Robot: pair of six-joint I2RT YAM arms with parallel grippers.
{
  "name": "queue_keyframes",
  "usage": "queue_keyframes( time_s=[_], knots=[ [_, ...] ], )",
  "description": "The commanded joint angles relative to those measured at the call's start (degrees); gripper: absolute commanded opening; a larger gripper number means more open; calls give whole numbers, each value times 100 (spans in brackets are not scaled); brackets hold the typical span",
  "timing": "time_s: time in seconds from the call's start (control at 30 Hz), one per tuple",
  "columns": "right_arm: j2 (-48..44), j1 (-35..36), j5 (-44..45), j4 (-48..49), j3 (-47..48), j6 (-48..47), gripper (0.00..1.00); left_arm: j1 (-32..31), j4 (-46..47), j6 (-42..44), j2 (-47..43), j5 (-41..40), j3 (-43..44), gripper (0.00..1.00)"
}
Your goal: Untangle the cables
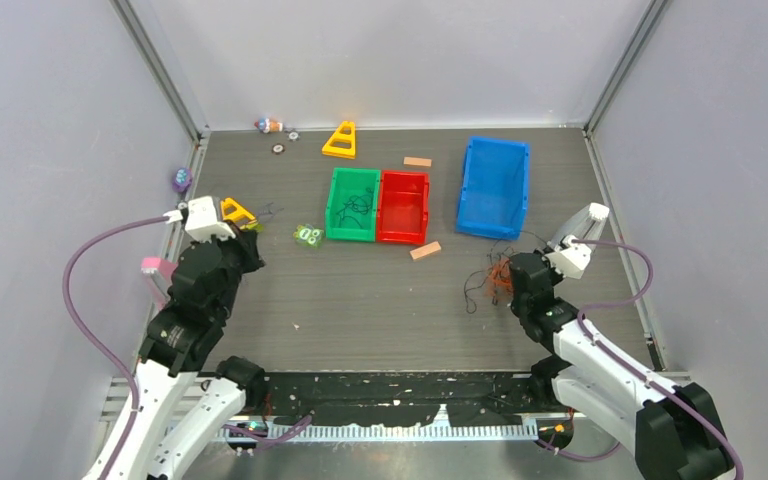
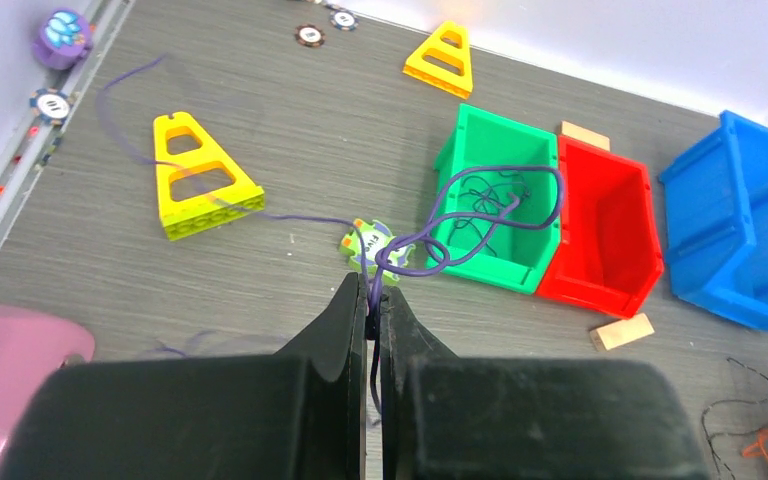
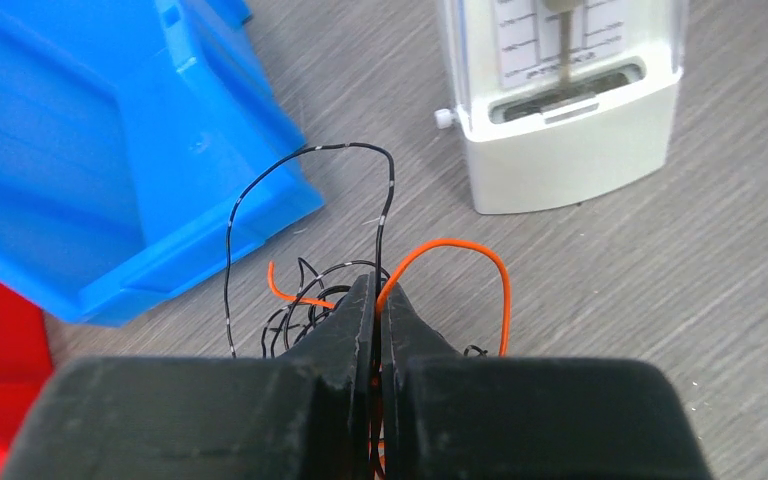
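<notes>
Robotics lab test cell, by my read. Plain pale walls (image 1: 40, 120) box the grey wood-grain tabletop (image 1: 360, 300) on three sides. Aluminium posts (image 1: 158, 68) stand at the far left and far right corners. My left arm (image 1: 195, 300) and right arm (image 1: 580, 340) are bolted at the near edge. Props on it: green bin (image 1: 352, 205), red bin (image 1: 404, 207) and blue bin (image 1: 494, 186) mid-tabletop, a yellow toy triangle (image 1: 341, 140) by the far edge, loose cables (image 1: 497, 275) toward the right edge.

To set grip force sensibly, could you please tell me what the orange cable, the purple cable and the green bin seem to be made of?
The orange cable and the purple cable: thin wire in smooth, slightly glossy, plastic-looking insulation, holding springy loops; the core is unseen. The green bin: probably moulded hard plastic; glossy, uniform colour, crisp edges.
</notes>
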Motion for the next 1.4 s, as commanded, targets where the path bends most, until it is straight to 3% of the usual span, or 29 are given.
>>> queue_keyframes(
  time_s=[0.0,0.47,1.37],
  knots=[
    [-166,-19,-309,765,-47,-446,5,24,214,171,331,409,554,0],
    [-159,-18,-725,1166,-115,-769,5,25,385,145,1634,1795,1907,0],
    [-113,-18,-945,1355,-123,-896,5,24,623,150,3899,2235,4023,0]
  ],
)
